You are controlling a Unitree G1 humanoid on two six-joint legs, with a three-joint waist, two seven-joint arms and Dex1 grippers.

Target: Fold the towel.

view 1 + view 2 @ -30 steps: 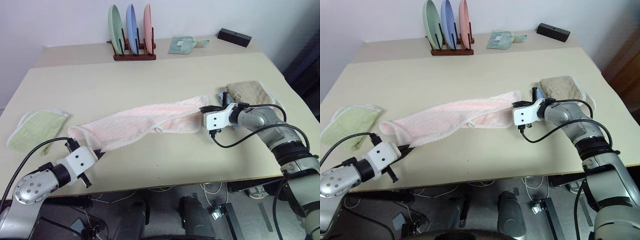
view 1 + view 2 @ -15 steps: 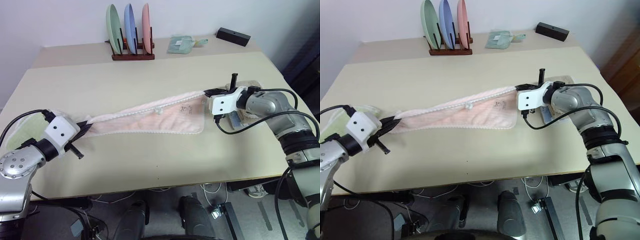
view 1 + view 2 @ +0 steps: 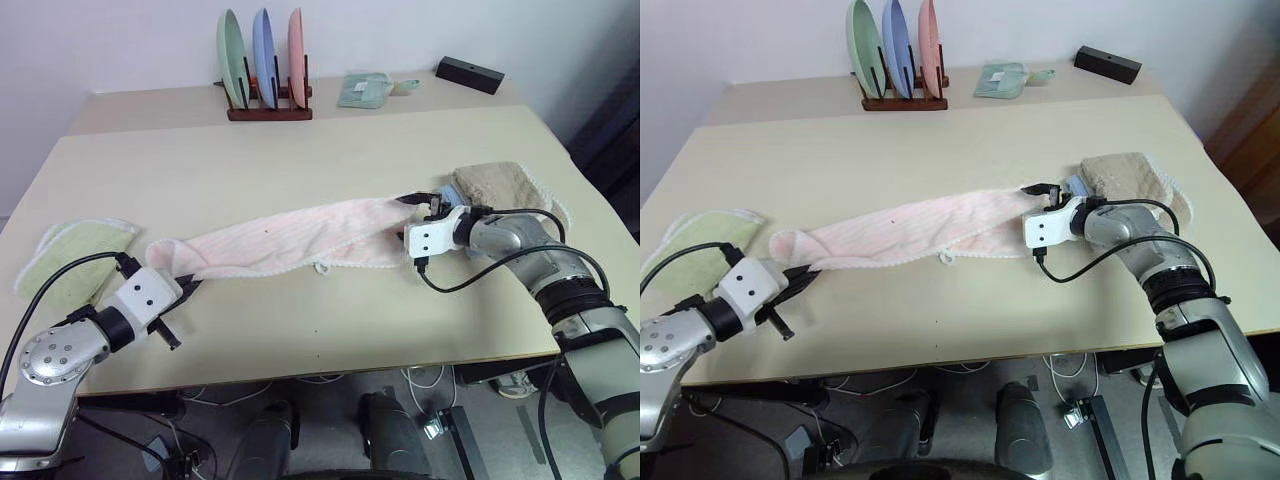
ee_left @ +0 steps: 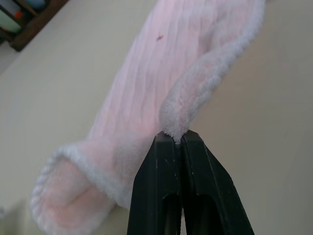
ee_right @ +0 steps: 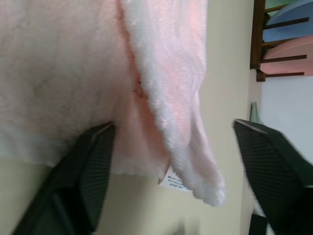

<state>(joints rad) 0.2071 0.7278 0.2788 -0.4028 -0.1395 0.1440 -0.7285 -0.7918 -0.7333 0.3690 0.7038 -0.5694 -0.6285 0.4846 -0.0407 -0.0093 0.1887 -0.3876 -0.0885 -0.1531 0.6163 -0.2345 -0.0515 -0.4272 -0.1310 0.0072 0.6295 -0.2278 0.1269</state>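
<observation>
The pale pink towel (image 3: 290, 240) lies stretched in a long band across the middle of the table, slightly bunched, its white edge toward the front. My left gripper (image 3: 188, 288) is shut on the towel's left corner, and a tuft of terry pinches up between the fingertips (image 4: 168, 147). At the towel's right end my right gripper (image 3: 427, 204) stands open. In the right wrist view its two fingers (image 5: 90, 169) spread wide, with the towel's end and a small tag (image 5: 172, 180) hanging loose between them.
A light green folded towel (image 3: 70, 255) lies at the table's left edge beside my left arm. A beige towel (image 3: 500, 185) sits just behind my right gripper. At the back stand a plate rack (image 3: 265, 70), a small green dustpan (image 3: 365, 90) and a black box (image 3: 468, 73).
Half a second ago the towel already lay stretched on the table between both grippers. The right gripper has opened and let go. The left grip is unchanged.
</observation>
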